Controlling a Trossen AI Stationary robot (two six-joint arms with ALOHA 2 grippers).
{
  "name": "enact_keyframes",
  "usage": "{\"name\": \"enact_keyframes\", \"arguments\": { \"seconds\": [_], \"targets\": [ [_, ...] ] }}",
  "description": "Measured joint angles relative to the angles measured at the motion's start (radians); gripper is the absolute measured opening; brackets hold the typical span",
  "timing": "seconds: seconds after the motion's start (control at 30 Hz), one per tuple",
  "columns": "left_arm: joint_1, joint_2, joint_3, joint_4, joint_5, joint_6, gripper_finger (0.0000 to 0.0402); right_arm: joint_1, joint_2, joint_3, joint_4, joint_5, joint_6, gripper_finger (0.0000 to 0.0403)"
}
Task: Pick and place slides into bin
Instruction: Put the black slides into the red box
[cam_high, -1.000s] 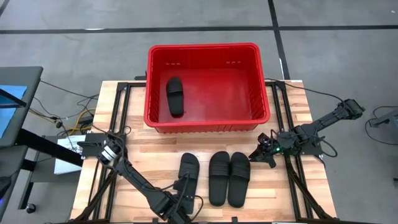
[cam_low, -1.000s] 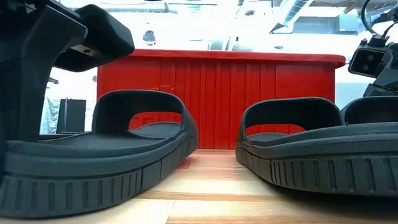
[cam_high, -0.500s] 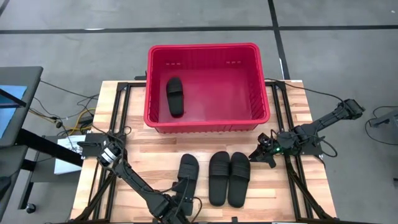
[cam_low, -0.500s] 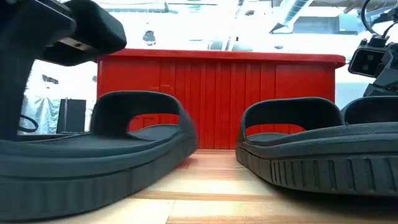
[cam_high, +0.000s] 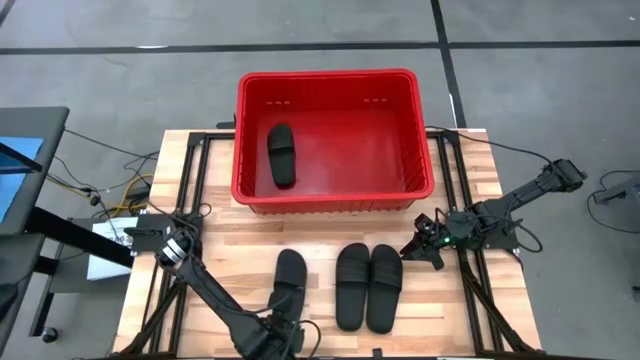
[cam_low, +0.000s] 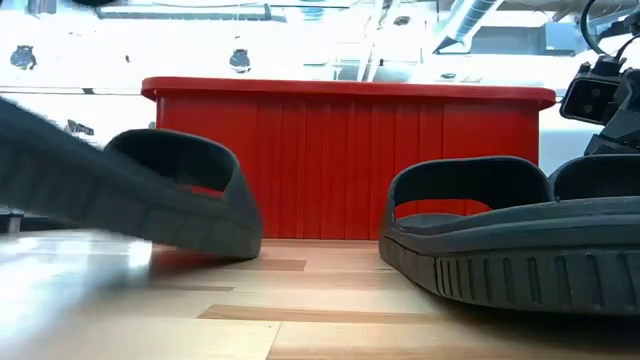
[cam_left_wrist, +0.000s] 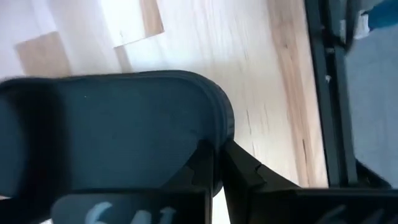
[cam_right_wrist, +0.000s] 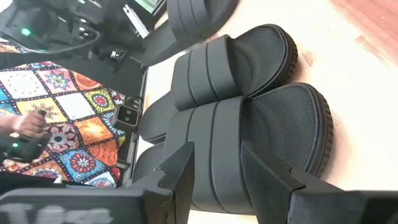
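The slide I am working on (cam_high: 288, 285) is matte black with one wide strap across an open toe and a ribbed sole edge. It sits left of the pair on the near half of the wooden table (cam_high: 480, 185), angled a little, its toe toward the bin. In the low view its heel end is off the boards, the sole tilted up toward the heel. My left gripper (cam_high: 283, 328) is at the near edge of the table, at the heel of this slide. In my left wrist view my fingers (cam_left_wrist: 239, 168) are drawn in tight on the rounded heel rim (cam_left_wrist: 124, 134), clamped on it.

The other two slides (cam_high: 368, 287) lie flat side by side just right of it, touching along their length, toes toward the bin. A fourth slide (cam_high: 282, 155) lies inside the red bin (cam_high: 335, 204), near its left wall. The bin has ribbed walls and a thick rim and stands at the far middle of the table.

My right gripper (cam_high: 417, 249) waits low, right of the pair, fingers (cam_right_wrist: 273, 177) spread apart and holding nothing.
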Motion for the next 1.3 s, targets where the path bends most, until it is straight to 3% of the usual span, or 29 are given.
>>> {"name": "enact_keyframes", "arguments": {
  "seconds": [0.7, 1.3],
  "targets": [
    [0.022, -0.004, 0.448, -0.341, -0.024, 0.063, 0.0000, 0.000, 0.000, 0.000, 0.000, 0.000, 0.000, 0.0123],
    [0.050, -0.152, 0.449, -0.270, -0.133, 0.047, 0.0000, 0.000, 0.000, 0.000, 0.000, 0.000, 0.000, 0.0123]
  ]
}}
